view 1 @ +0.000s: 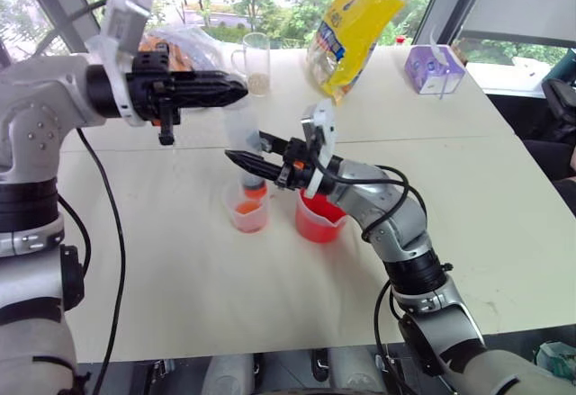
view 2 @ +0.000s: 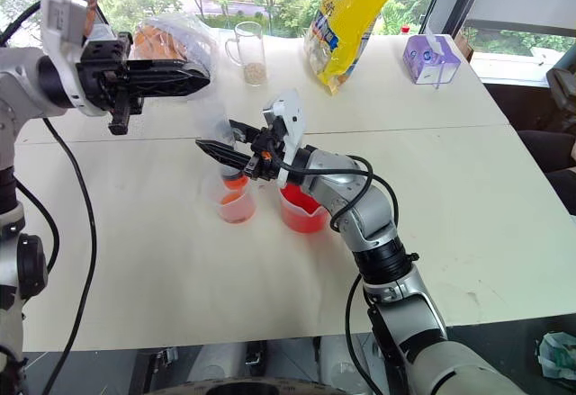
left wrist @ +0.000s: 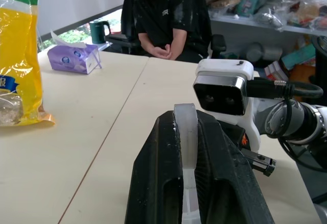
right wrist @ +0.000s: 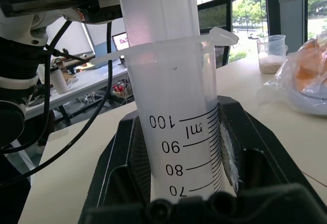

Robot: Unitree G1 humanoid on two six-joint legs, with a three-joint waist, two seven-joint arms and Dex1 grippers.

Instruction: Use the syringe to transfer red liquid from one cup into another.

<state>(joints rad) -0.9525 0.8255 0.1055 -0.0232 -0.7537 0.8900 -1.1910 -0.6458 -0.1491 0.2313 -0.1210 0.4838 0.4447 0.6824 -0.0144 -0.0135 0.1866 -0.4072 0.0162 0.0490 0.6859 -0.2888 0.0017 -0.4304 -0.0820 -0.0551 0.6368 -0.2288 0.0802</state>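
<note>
The syringe (view 1: 241, 127) stands upright over the smaller clear cup (view 1: 249, 216), its orange-red tip (view 1: 255, 191) dipping into the cup's mouth. A little orange-red liquid lies in that cup's base. My right gripper (view 1: 247, 148) is shut on the graduated barrel (right wrist: 189, 147) from the right. Coming in level from the left, my left gripper (view 1: 236, 91) is shut on the white plunger (left wrist: 186, 142) above the barrel. The wide spouted beaker (view 1: 318, 222) of red liquid stands just right of the small cup, under my right wrist.
At the back of the table are a clear handled mug (view 1: 256, 60), a yellow bag (view 1: 360, 22), a purple tissue box (view 1: 434, 67) and a clear bag of orange items (view 1: 184, 46). A person (left wrist: 168, 15) sits beyond the table's far end.
</note>
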